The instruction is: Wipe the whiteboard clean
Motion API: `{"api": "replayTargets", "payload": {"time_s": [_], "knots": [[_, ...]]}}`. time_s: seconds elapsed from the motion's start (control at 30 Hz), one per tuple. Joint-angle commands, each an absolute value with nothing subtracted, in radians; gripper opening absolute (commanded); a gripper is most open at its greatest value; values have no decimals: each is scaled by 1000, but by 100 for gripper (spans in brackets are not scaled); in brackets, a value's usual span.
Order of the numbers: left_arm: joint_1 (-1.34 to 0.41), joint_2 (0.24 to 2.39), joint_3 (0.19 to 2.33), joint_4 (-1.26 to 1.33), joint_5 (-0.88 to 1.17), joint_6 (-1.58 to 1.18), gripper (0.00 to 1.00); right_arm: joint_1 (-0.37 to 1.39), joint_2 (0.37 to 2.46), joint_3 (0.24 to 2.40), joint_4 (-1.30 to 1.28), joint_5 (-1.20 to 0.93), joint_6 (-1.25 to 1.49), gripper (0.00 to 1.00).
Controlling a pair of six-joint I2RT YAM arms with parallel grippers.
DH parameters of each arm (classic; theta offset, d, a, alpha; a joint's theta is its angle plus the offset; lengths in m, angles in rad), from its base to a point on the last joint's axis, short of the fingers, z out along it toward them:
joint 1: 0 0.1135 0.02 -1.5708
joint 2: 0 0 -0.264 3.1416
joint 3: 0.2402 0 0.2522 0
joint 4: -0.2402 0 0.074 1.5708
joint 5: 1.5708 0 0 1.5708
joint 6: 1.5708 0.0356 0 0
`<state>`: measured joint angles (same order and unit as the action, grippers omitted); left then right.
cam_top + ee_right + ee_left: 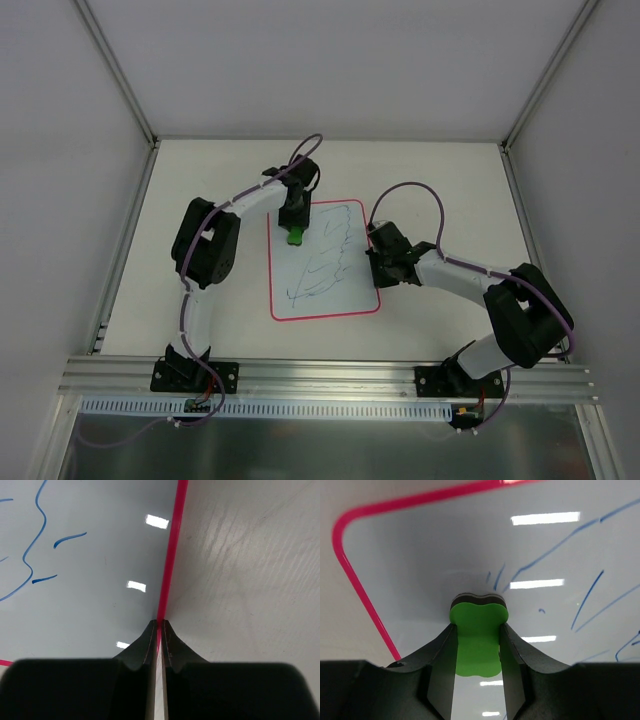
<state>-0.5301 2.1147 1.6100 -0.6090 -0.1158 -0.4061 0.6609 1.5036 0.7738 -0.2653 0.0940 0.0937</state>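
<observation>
On the white counter [440, 190] lies one whiteboard [325, 295], flat, with rounded corners and a thin red-pink rim [170, 570]. It sits near the middle of the counter, between the two arms. Blue pen lines [325, 270] run over its surface: a loose scribble from the upper right toward the lower left, with several shorter strokes beside it.

Two arms reach in from the near edge. The left arm [205, 250] bends over the board's upper left part, and its jaws are clamped on one small green block [477, 635], one finger on each side. The block has a wavy outline and a dark layer [477, 600] at its far end, and that end is pressed to the whiteboard [420, 555], just beside a few short blue strokes [495, 577]. The board's rounded corner shows close to the left in the left wrist view.

The right arm [520, 310] comes in from the right, and its jaws stand at the board's right edge, about halfway along it. In the right wrist view they are drawn together with only a hairline slit between them, holding nothing, and their tips sit right on the rim, the slit lined up with it. Left of the rim is whiteboard [90, 605] with one long wavy blue line [35, 540] and two short dashes; right of it is bare counter [250, 580].
</observation>
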Motion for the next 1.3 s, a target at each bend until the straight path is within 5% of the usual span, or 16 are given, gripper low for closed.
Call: {"api": "replayTargets", "payload": {"time_s": [0.0, 0.5, 1.27], "knots": [[-496, 2250, 1695, -647, -179, -338, 0, 666, 1519, 736, -311, 112, 97, 5], [-592, 2330, 1827, -675, -155, -225, 0, 667, 1509, 753, -321, 112, 103, 5], [-445, 1985, 1269, -655, -137, -417, 0, 666, 1506, 753, -325, 121, 92, 5]]}}
